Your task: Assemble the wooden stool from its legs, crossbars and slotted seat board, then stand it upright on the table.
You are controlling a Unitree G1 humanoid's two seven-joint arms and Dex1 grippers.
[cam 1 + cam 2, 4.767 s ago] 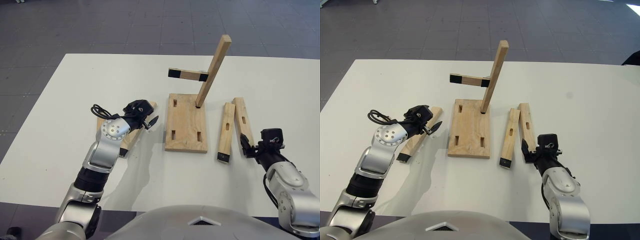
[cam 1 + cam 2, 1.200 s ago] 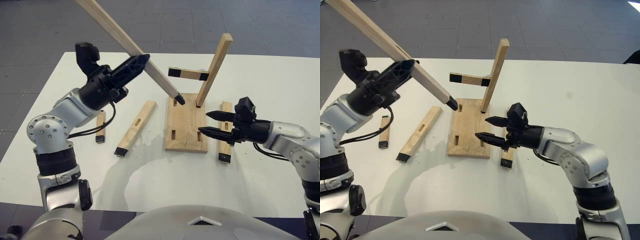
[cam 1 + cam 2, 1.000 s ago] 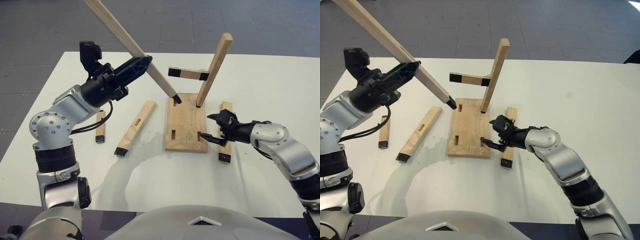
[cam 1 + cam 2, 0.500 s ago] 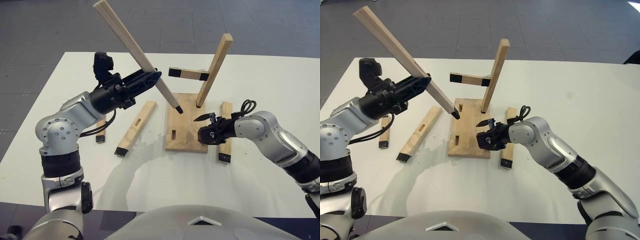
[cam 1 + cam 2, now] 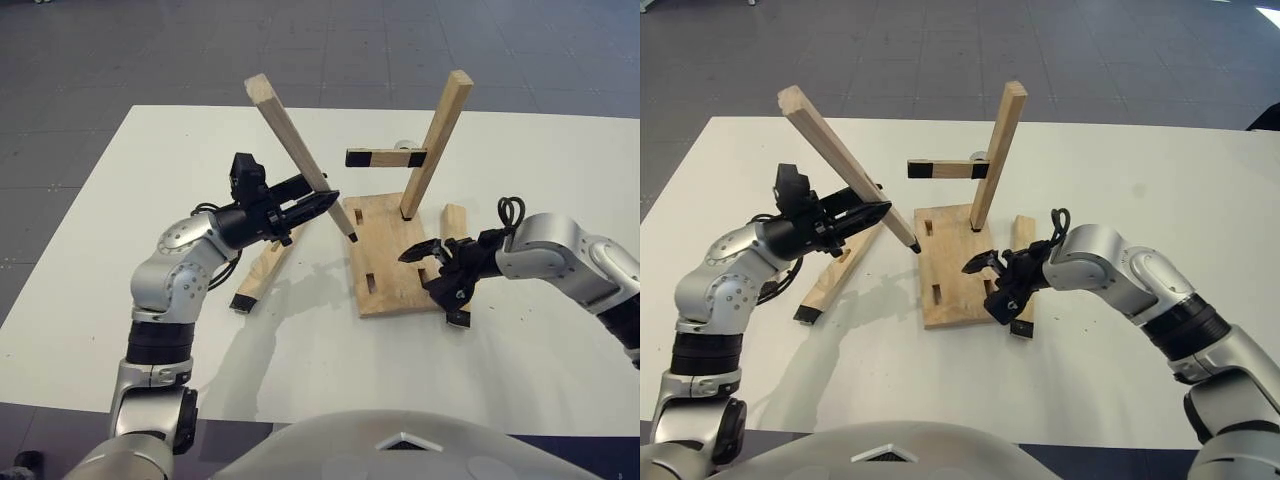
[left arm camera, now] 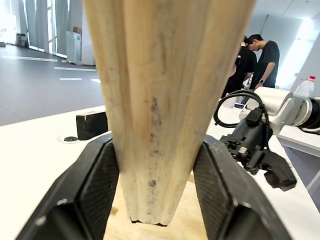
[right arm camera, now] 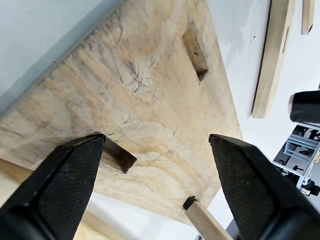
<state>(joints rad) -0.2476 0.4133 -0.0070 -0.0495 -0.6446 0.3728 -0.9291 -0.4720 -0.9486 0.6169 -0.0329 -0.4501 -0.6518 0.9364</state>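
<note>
The slotted seat board (image 5: 388, 262) lies flat mid-table. One leg (image 5: 436, 140) stands in its far right slot, with a black-tipped crossbar (image 5: 385, 157) sticking out to the left. My left gripper (image 5: 312, 205) is shut on a second leg (image 5: 285, 140), which slants with its black tip just above the board's far left slot. In the left wrist view this leg (image 6: 160, 95) sits between both pads. My right gripper (image 5: 432, 268) is open at the board's near right edge, its fingers (image 7: 75, 185) spread over the board face (image 7: 150, 95).
A slotted leg (image 5: 262, 270) lies on the table left of the board, under my left forearm. Another leg (image 5: 456, 222) lies along the board's right side, partly behind my right gripper. White tabletop (image 5: 560, 200) spreads right and in front.
My left arm has lowered and steepened its leg, bringing the tip to the board's far left slot. The board with its upright leg has turned and slid slightly right. My right gripper has stayed open.
</note>
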